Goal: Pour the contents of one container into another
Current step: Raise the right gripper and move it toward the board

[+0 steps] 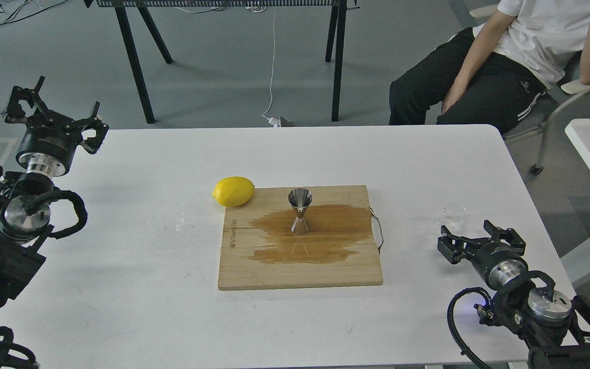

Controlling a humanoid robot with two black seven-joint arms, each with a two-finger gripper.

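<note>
The tiny clear glass cup [453, 213] stands on the white table right of the board, its near side partly hidden by my right gripper. My right gripper [473, 234] is open, low over the table, just in front of the cup with nothing between its fingers. The steel hourglass jigger [299, 210] stands upright in the middle of the wooden board [274, 274], on a wide wet brown stain. My left gripper [55, 111] is open and empty at the table's far left edge, well away from both.
A yellow lemon [233, 190] lies at the board's far left corner. A small clear puddle [184, 224] sits left of the board. The board has a metal handle [378, 230] on its right side. A seated person [500, 66] is beyond the far right corner.
</note>
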